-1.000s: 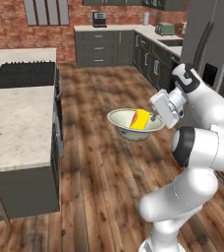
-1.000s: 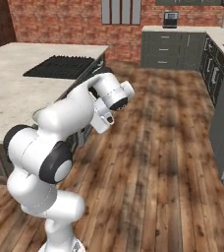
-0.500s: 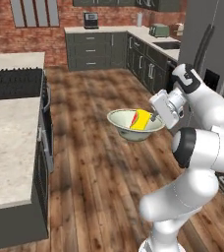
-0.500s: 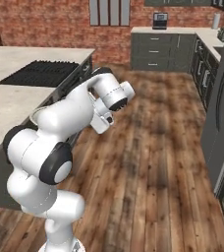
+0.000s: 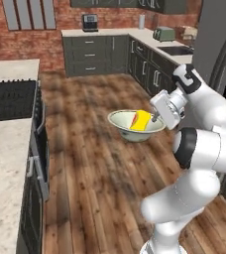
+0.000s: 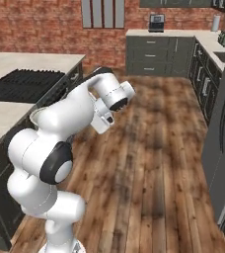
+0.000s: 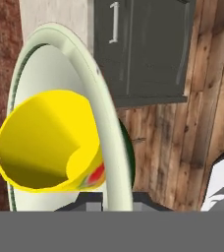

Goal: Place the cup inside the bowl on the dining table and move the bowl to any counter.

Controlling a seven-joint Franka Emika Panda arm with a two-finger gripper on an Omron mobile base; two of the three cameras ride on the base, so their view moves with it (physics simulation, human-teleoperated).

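Note:
The pale green-white bowl [image 5: 126,123] hangs level above the wood floor, with my gripper [image 5: 154,118] shut on its right rim. The yellow cup [image 5: 141,120] lies tilted inside it, against the gripped side. In the hand view the bowl's rim [image 7: 110,133] runs up between my fingertips, and the cup [image 7: 45,142] shows its open mouth just beside it. The dining table [image 5: 6,149] with its black cooktop [image 5: 8,99] lies to my left, apart from the bowl. A counter [image 5: 105,32] runs along the brick back wall and turns down the right side.
Dark cabinets [image 5: 92,54] stand under the counter. On it are a coffee machine [image 5: 89,21] and a toaster [image 5: 163,33]. A tall grey fridge [image 5: 219,49] stands close on my right. Open wood floor [image 5: 90,163] stretches between the island and the cabinets.
Both base views have shifted: the island has slid off to the left and the back counter has come nearer. Arm, bowl and cup keep the same pose in the picture.

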